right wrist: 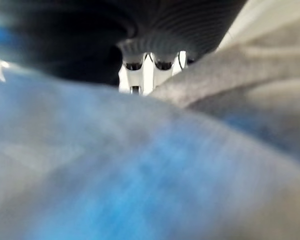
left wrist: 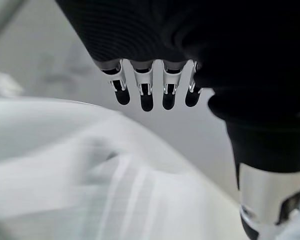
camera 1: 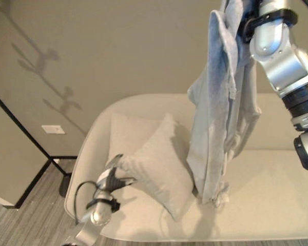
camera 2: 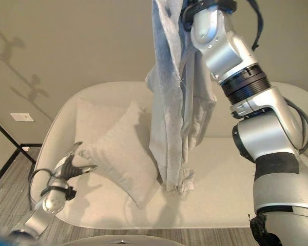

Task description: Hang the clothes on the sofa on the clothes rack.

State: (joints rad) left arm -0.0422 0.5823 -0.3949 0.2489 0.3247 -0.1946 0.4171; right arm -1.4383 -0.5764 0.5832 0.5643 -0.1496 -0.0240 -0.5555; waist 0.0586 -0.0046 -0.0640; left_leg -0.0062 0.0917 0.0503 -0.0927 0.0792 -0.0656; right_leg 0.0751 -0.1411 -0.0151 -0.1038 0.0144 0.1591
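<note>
A light blue-grey garment (camera 1: 220, 128) hangs full length from my raised right hand (right wrist: 140, 70), its hem just touching the seat of the cream sofa (camera 1: 277, 205). In the right wrist view the cloth lies over that hand's fingers, which curl into it. My right arm (camera 2: 220, 46) reaches up beside the garment at the top of the eye views. My left hand (camera 1: 109, 180) is low at the sofa's left end, open, with straight fingers (left wrist: 145, 95) at the corner of a cream pillow (camera 1: 159, 169).
A second cream cushion (camera 1: 128, 133) leans on the sofa back behind the pillow. A thin black pole (camera 1: 20, 133) stands at the left on grey plank floor (camera 1: 20, 225). A white wall plate (camera 1: 53, 129) sits low on the beige wall.
</note>
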